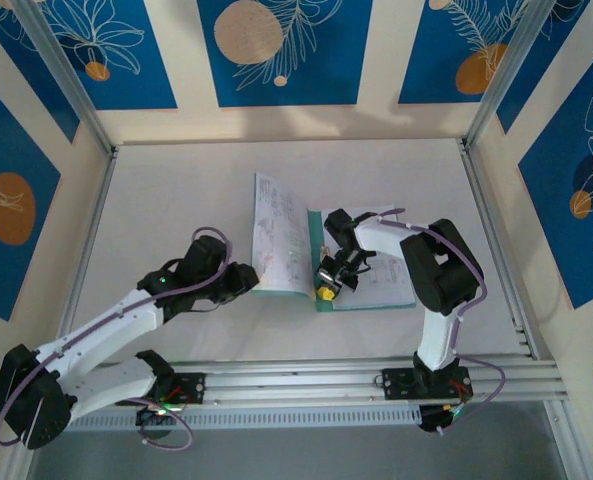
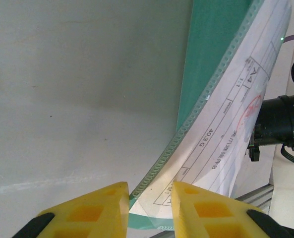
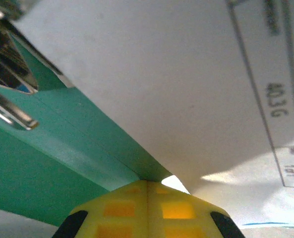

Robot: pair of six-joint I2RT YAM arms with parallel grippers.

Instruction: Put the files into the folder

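The teal folder [image 1: 315, 232] lies open on the tabletop [image 1: 176, 200] at mid-frame, with printed sheets [image 1: 279, 240] on its raised left leaf. The left tool [image 2: 149, 213] gapes at that leaf's edge. The right tool [image 3: 147, 208] is closed at the fold.

I see the folder [image 1: 316, 250] lying open mid-bench [image 1: 176, 190] with the files [image 1: 281, 235] on it, its left leaf tilted up, my left pincer [image 1: 250, 281] just beside that leaf's near-left edge, and my right pincer [image 1: 326, 291] at the spine's near end.

Seemingly bare table [image 1: 166, 190] left of folder [image 1: 315, 232]
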